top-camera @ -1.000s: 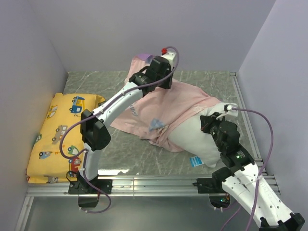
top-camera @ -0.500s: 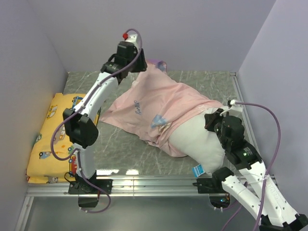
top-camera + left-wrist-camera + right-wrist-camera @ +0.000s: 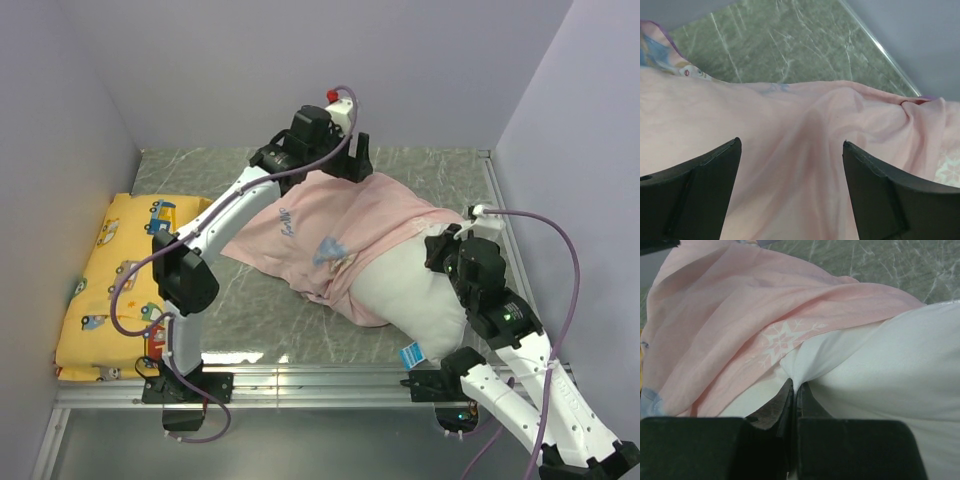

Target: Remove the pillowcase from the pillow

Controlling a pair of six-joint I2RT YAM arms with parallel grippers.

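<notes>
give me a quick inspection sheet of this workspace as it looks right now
surface: green marbled table, metal rail along its near edge
job's things: pillowcase, pale pink side out, bunched over the far part of the pillow; the pillow's near end is bare, with a blue tag
clutter: yellow cushion with cartoon vehicles, by the left wall
grippers: left gripper open over the pillowcase, gripping nothing; right gripper shut on a pinch of white pillow fabric
cables: purple cables looped along both arms, none seen caught in the fabric
surroundings: plain lilac walls on three sides; nothing else seen
</notes>
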